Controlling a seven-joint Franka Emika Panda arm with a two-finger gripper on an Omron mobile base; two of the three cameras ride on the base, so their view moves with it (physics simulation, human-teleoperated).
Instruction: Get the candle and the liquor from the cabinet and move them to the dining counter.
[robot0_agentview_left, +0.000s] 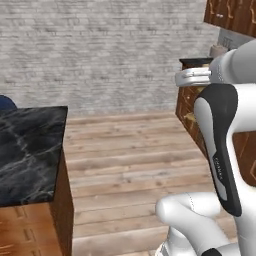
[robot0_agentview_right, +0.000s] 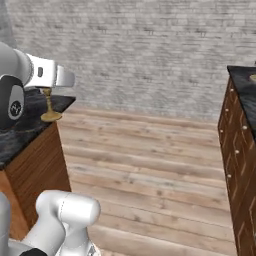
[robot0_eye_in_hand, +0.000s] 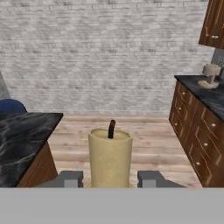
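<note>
I've got the candle (robot0_eye_in_hand: 110, 157) sitting between my gripper (robot0_eye_in_hand: 110, 179) tips in the hand view: a stubby pale-yellow wax cylinder, matte, with an uneven top rim and a short dark wick sticking up. The two grey finger tips (robot0_eye_in_hand: 69, 178) stand tight on either side of its lower part, so I read the claw as clenched on the candle. In the right base view I see its brass-gold stem and round flat foot (robot0_agentview_right: 50, 116) hanging below my white forearm, out over the floor, only overlapping the edge of the dining counter (robot0_agentview_right: 30, 125) in that view. That counter is glossy black marble with thin pale veins, square-cornered, on a brown wood-grain base, and it shows at the left of the left base view (robot0_agentview_left: 30, 150) too, with a rounded blue stool seat (robot0_agentview_left: 6, 102) behind it. Floor (robot0_agentview_right: 150, 170) is light wooden planks, back wall (robot0_agentview_right: 140, 50) rough grey-white brick. To the right runs a dark-topped counter with brown drawer fronts and small pale knobs (robot0_eye_in_hand: 197, 131).
</note>
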